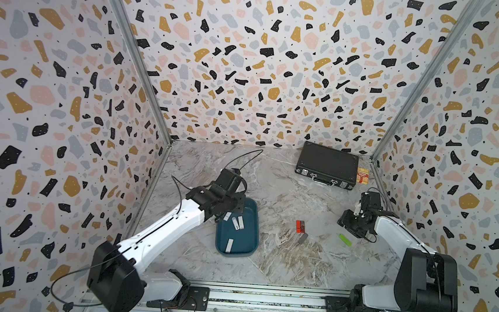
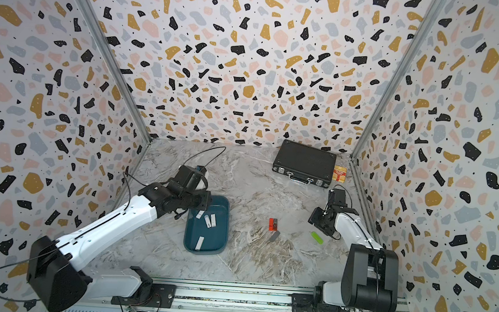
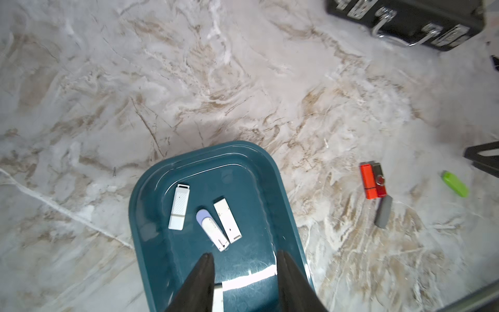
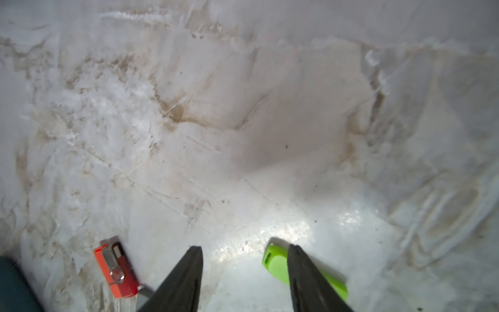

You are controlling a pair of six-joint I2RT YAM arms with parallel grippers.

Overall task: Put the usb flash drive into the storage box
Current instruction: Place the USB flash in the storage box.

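Now L arm (image 1: 169,226) stretches over storage box (image 1: 250,240), jaws apart.

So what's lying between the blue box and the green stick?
Between the storage box and the green drive lie an orange drive, a red drive beside it and a grey drive, clearest in the left wrist view.

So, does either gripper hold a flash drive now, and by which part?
Nothing is held: the left gripper has its fingers apart above the storage box, the right gripper above the green drive.
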